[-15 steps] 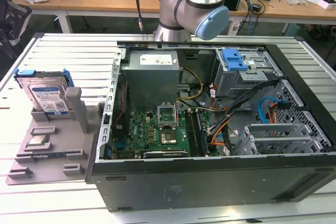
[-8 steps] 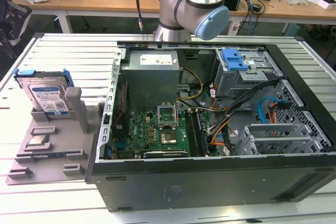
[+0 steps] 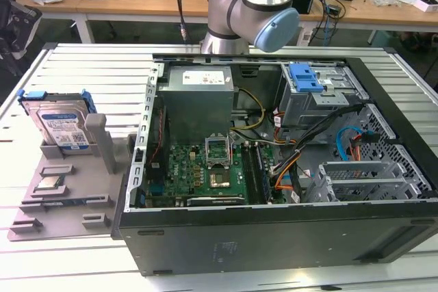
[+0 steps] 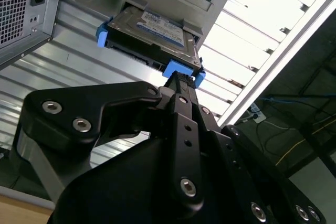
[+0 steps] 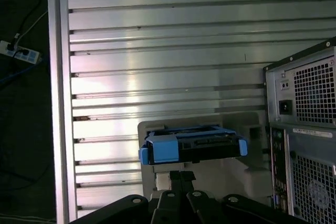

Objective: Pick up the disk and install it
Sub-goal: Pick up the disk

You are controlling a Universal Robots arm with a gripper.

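Note:
The disk (image 3: 61,124), a silver hard drive with a white-and-blue label in a bright blue caddy, stands on edge in a grey holder (image 3: 68,200) at the exterior view's left. Both wrist views look at it from a distance: the first shows its blue end, and the second shows its labelled face. My gripper (image 4: 181,80) has its black fingers pressed together, shut on nothing, with the tips pointing toward the caddy's blue corner. In the first wrist view the gripper (image 5: 181,174) sits just short of the disk, apart from it.
An open computer case (image 3: 274,230) lies on the slatted metal table (image 3: 89,66), with a motherboard, cables and a drive cage topped by a blue latch (image 3: 304,76). A small square silver chip (image 3: 49,182) rests on the grey holder. The case's rear panel (image 5: 304,129) stands beside the holder.

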